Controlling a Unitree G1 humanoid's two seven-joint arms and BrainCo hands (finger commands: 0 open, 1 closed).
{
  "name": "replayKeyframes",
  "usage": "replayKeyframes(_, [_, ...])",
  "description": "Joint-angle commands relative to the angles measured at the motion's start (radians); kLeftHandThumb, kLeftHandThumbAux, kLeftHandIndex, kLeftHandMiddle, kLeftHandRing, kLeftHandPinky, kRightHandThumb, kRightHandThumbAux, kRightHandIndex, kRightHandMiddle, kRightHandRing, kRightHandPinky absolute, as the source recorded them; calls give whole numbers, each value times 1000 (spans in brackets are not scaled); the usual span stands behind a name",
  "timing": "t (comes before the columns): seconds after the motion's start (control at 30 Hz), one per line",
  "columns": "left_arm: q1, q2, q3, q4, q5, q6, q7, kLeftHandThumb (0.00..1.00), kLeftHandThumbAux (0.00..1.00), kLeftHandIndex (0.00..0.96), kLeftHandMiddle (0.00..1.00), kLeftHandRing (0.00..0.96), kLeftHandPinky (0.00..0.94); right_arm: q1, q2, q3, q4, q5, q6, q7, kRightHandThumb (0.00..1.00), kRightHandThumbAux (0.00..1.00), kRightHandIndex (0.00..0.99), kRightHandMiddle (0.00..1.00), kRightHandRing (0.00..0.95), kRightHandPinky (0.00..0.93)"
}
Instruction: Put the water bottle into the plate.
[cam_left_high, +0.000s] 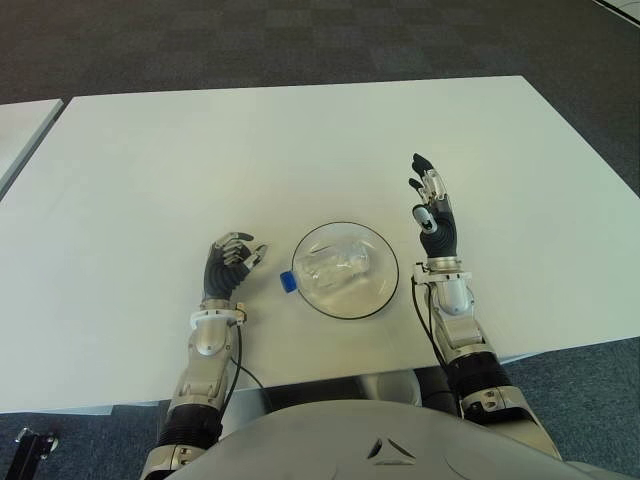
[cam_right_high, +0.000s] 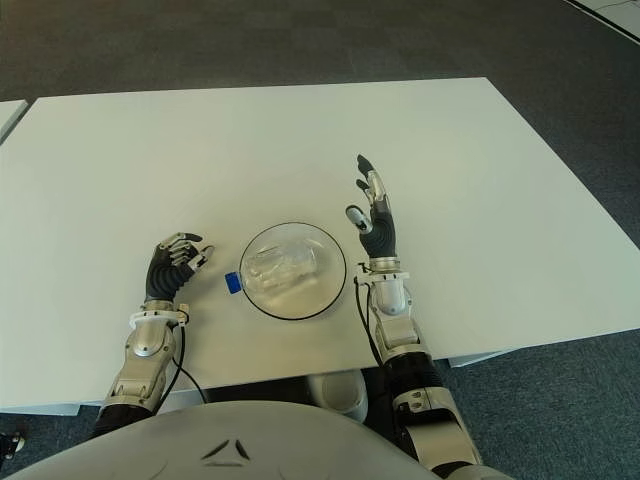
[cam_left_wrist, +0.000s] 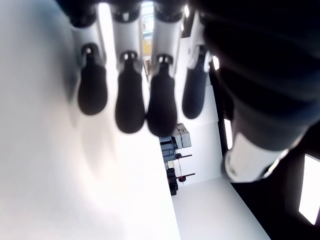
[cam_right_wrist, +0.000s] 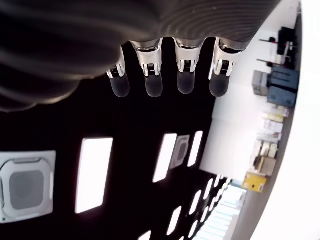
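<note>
Clear water bottle (cam_left_high: 332, 270), one, lies in one plate (cam_left_high: 388, 292), both hands empty.

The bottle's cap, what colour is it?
Blue. The cap shows best in the left eye view.

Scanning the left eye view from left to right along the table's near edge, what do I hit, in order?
left hand → water bottle's blue cap → clear water bottle lying in the plate → right hand, raised with fingers open.
</note>
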Motion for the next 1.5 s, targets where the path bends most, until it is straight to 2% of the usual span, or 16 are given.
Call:
replayKeyframes(0.03, [4, 4, -5, 15, 7, 11, -15, 703, 718, 435, 686, 674, 646, 28, 45, -42, -11, 115, 69, 50, 381, 356, 0, 0, 0, 0])
replayKeyframes(0.13, [6, 2, -5, 9, 8, 18, -12, 703, 717, 435, 686, 674, 646, 52, 75, -66, -45, 204, 142, 87, 342, 477, 14, 6, 6, 51])
replayKeyframes(0.3, [12, -8, -1, -9, 1, 51, -6, 704, 716, 435, 683, 669, 637, 86, 79, -117, -65, 322, 252, 167, 336, 627, 165, 123, 124, 236])
replayKeyframes(0.43, [16, -15, 3, -20, 0, 69, 0, 705, 716, 436, 682, 665, 633, 108, 70, -151, -58, 357, 285, 223, 316, 690, 238, 218, 214, 316])
replayKeyframes(0.63, [17, -15, 3, -19, 17, 65, 13, 706, 716, 436, 684, 665, 638, 116, 79, -184, -58, 358, 325, 250, 242, 772, 354, 362, 374, 446])
replayKeyframes(0.67, [17, -15, 2, -18, 18, 63, 13, 706, 716, 436, 686, 666, 640, 117, 81, -190, -55, 358, 328, 251, 401, 757, 379, 397, 406, 469])
replayKeyframes(0.7, [17, -15, 2, -17, 19, 61, 14, 706, 716, 436, 686, 667, 642, 118, 84, -196, -53, 358, 330, 250, 503, 747, 396, 419, 426, 484])
replayKeyframes(0.8, [15, -16, 1, -14, 21, 51, 14, 706, 716, 436, 686, 667, 642, 119, 96, -212, -47, 356, 332, 248, 627, 736, 417, 477, 475, 520])
replayKeyframes(0.93, [18, -20, 1, -17, 18, 51, 10, 705, 716, 436, 684, 666, 640, 125, 113, -231, -36, 357, 317, 247, 679, 730, 428, 536, 534, 574])
replayKeyframes(1.13, [22, -29, 4, -31, 5, 65, 2, 705, 716, 436, 677, 660, 630, 136, 126, -252, -15, 351, 302, 261, 698, 728, 434, 598, 599, 619])
replayKeyframes(1.5, [32, -34, 4, -49, -1, 78, -2, 705, 715, 436, 681, 661, 632, 157, 111, -268, 6, 335, 343, 280, 704, 727, 436, 634, 631, 633])
